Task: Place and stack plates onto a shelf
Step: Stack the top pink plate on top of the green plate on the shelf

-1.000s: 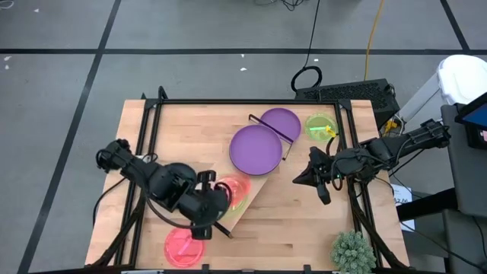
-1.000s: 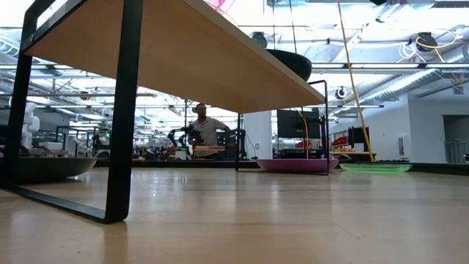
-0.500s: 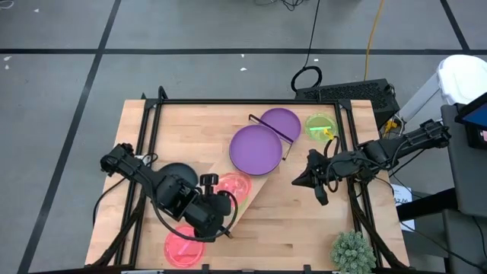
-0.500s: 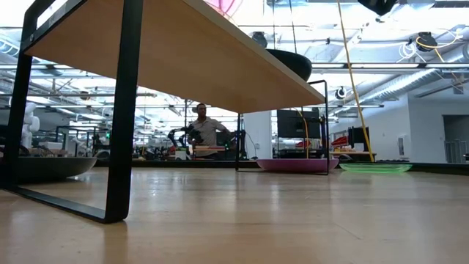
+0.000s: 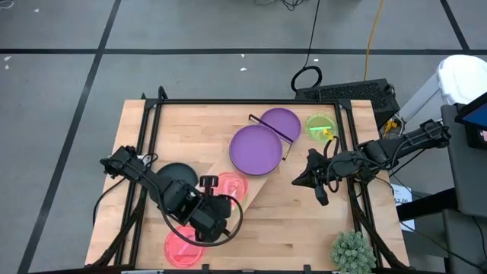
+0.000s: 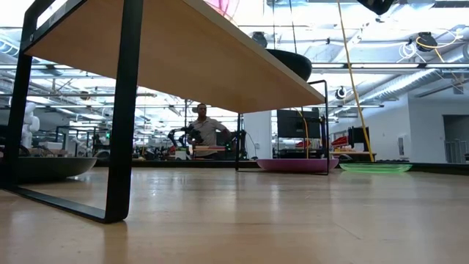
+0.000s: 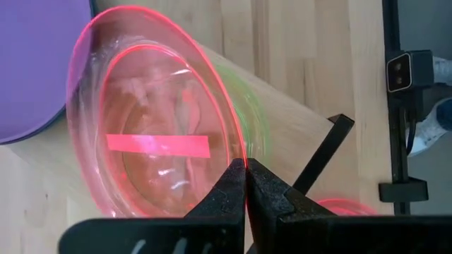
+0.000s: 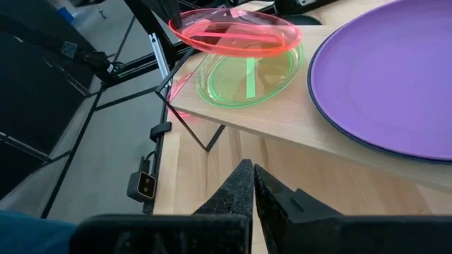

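No writing is legible. The left gripper pinches a translucent pink plate by its rim above a lime-green plate on the shelf; the right gripper hangs closed, empty, nearby.

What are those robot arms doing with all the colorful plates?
They are stacking plates on a wooden shelf. The left gripper is pinching the rim of a see-through pink plate, holding it just above a green plate that lies on the shelf's end. A big purple plate already sits on the shelf. The right gripper is shut, holds nothing, and waits beside the shelf.
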### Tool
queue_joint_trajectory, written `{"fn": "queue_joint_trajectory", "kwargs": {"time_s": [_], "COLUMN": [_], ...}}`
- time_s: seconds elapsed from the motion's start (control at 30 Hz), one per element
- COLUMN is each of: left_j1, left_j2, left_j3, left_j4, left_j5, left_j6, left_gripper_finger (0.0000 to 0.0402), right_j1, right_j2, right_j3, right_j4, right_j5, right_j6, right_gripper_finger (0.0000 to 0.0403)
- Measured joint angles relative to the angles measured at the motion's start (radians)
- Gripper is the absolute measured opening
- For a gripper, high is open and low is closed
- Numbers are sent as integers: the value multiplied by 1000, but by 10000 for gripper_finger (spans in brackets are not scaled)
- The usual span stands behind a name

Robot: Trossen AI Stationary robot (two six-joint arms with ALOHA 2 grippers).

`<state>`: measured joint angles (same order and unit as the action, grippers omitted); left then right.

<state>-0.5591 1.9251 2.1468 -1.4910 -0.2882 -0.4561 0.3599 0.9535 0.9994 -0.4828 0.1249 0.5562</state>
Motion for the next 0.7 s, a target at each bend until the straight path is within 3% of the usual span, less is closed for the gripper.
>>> {"fn": "queue_joint_trajectory", "kwargs": {"time_s": [0.7], "left_j1": [16], "left_j2": [0], "left_j3": [-43], "left_j4": [-16], "left_j5": [-4], "left_j6": [-41], "left_gripper_finger": [3], "right_j1": [0], "right_j2": [0], "right_j3": [0], "right_j4": [0], "right_j5": [1], "right_j6": [-1], "right_gripper_finger": [0]}}
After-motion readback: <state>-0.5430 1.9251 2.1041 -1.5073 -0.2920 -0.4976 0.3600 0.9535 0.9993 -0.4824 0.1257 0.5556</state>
